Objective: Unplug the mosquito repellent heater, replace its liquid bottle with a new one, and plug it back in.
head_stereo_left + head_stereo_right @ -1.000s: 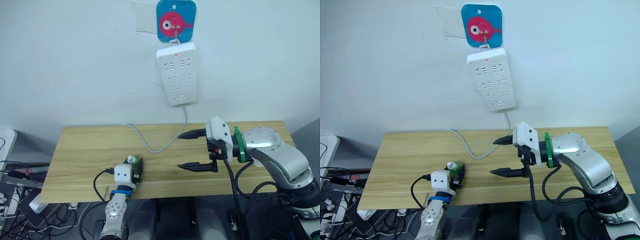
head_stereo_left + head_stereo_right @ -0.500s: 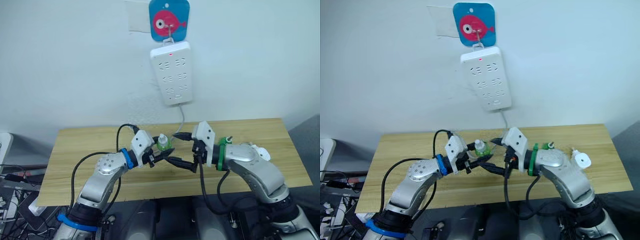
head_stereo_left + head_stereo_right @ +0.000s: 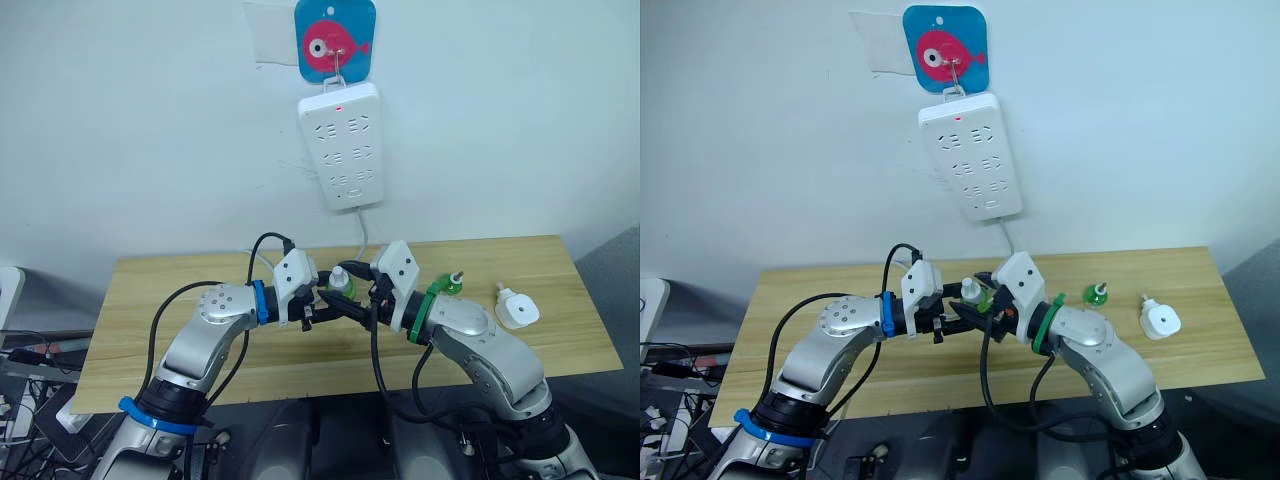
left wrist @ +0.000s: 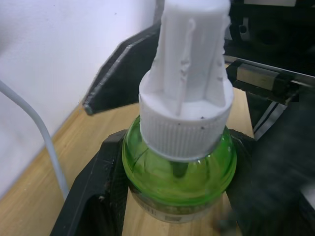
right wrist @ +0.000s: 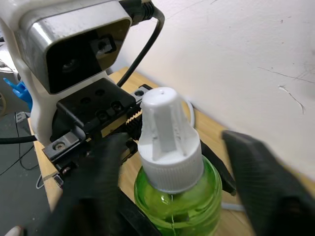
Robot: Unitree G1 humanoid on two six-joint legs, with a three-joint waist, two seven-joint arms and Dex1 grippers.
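- So I've got my left claw clamped on the new green bottle, gripping the round belly, mid-frame well above the worktop.
- My right claw is spread wide with a finger on each side of the white cap, not touching it as far as I can tell.
- The mosquito repellent heater lies at the right of the head views, well apart from both claws and unplugged from the power strip on the wall up top. A second green bottle stands just left of it.
- Handling guess: the bottle is light, hard and smooth, so slippery if I squeeze lazily. The cap has ribs, which is the place to grab for twisting.
- The left wrist view shows the liquid and wick inside the bottle and my fingers hugging the belly. The head views can't show that, but they do give me the heater and strip.
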